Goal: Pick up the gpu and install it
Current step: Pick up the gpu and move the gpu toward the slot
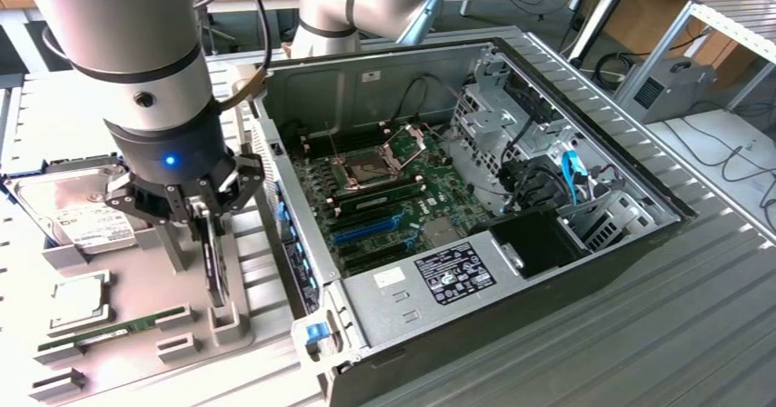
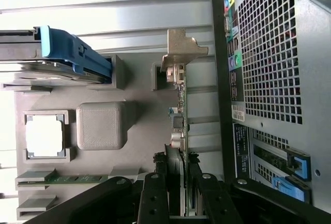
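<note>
Hand (image 1: 206,233) squeezed betw. PC case wall (image 1: 282,216) & hard drive (image 1: 73,209); case top open, mobo (image 1: 388,198) reachable.

gripper (image 1: 207,233) down at top edge of gpu (image 1: 217,275), card held on edge above grey holder (image 1: 238,332), just beside open pc case (image 1: 401,284). hard drive (image 1: 79,212), cpu chip (image 1: 79,300), memory stick (image 1: 115,327) toward exterior view's left.

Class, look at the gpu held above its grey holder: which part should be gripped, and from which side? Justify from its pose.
Probably grip the gpu across its two flat faces near the free top edge, coming straight down from above. It hangs on edge from the gripper with its lower edge clear of the grey holder, leaving the broad faces and top exposed.
</note>
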Controlling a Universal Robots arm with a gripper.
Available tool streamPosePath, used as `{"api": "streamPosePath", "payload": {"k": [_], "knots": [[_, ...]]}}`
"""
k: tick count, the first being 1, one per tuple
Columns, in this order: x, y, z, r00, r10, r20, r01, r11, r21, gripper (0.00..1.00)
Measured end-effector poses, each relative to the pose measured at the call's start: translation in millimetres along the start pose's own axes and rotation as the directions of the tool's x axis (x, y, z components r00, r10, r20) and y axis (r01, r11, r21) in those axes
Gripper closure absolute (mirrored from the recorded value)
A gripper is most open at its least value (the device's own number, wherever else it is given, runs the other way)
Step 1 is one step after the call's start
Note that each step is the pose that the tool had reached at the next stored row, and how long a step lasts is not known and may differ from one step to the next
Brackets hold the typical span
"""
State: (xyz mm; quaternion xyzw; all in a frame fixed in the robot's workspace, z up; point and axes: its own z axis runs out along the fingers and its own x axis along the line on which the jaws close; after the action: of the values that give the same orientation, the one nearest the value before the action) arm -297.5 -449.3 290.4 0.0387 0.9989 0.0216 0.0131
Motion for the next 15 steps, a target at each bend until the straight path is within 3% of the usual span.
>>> {"api": "streamPosePath", "payload": {"k": [15], "knots": [[-0.2,0.3,-7.2,1.0000,0.000,0.0001,0.000,1.0000,-0.0001,0.73]]}}
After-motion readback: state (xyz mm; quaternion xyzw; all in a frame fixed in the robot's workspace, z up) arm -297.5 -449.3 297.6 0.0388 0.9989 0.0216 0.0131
